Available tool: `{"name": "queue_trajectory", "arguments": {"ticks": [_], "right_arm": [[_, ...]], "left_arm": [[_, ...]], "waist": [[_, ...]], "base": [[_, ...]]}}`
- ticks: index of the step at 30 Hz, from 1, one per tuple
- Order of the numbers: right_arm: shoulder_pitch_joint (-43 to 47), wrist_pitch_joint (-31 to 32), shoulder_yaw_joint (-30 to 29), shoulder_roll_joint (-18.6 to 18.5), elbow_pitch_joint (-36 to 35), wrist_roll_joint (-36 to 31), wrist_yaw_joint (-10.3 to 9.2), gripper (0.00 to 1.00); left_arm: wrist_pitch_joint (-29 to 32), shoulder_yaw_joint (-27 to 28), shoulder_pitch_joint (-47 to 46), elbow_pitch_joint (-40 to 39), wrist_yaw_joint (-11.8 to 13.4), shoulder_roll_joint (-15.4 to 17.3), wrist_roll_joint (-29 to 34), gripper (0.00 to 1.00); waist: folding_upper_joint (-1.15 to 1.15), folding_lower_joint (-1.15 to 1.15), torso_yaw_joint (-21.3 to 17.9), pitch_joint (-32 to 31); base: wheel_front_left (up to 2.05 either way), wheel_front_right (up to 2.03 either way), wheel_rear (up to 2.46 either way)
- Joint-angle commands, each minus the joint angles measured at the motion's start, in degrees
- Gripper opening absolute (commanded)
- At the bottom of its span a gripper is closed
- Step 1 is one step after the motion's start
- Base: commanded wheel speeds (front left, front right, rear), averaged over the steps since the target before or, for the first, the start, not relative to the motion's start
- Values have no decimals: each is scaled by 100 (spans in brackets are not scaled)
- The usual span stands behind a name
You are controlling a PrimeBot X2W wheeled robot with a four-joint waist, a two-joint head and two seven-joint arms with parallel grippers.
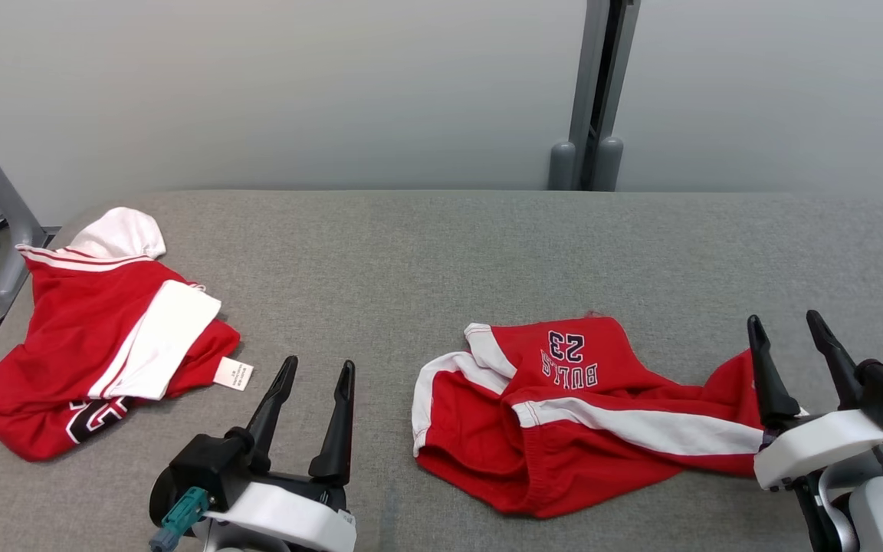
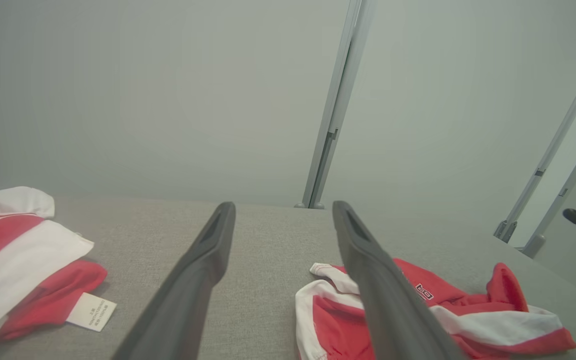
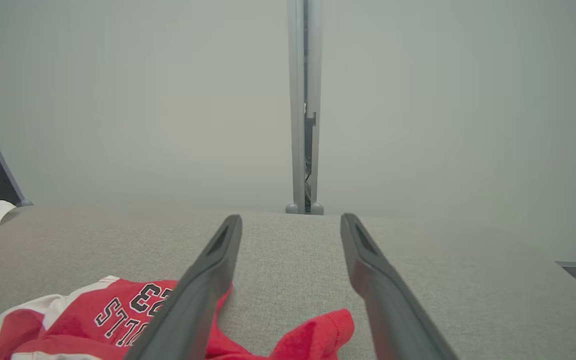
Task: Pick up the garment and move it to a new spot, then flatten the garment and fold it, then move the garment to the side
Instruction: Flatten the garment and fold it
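Shorts (image 1: 564, 414): red with white side stripes, rumpled, lying flat on the table (image 1: 411, 253) near its front edge, right of the middle.
Print: "BULLS 23" on the part nearest the table's far edge, upside down in the head view.
Shorts' right end: a red fold stands up a little; in the right wrist view it lies between the right hand's fingers, low in the frame.
Right hand (image 1: 782, 318): fingers spread wide, pinching nothing, at the shorts' right end. Its inner finger crosses in front of the cloth; I cannot tell whether it touches.
Left hand (image 1: 320, 362): fingers spread wide, nothing between them, above bare table near the front edge, just left of the shorts.
Top (image 1: 89, 345): a second red and white garment, bunched at the table's left edge, well apart from the shorts.
Label (image 1: 234, 373): small and white, lying on the table at the top's right side.
Post (image 1: 595, 92): grey, upright, behind the far edge against a pale wall.
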Motion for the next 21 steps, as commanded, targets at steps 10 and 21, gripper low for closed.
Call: {"name": "queue_trajectory", "arguments": {"ticks": [10,21], "right_arm": [[165,-1,806,-172,-162,200,-2,100],[-155,-2,1033,-195,82,24,-2,100]], "left_arm": [[1,97,159,-6,-31,27,168,100],[1,-28,54,-42,15,26,95,100]], "waist": [[0,0,369,-27],[0,0,732,76]], "base": [[0,0,0],[0,0,0]]}}
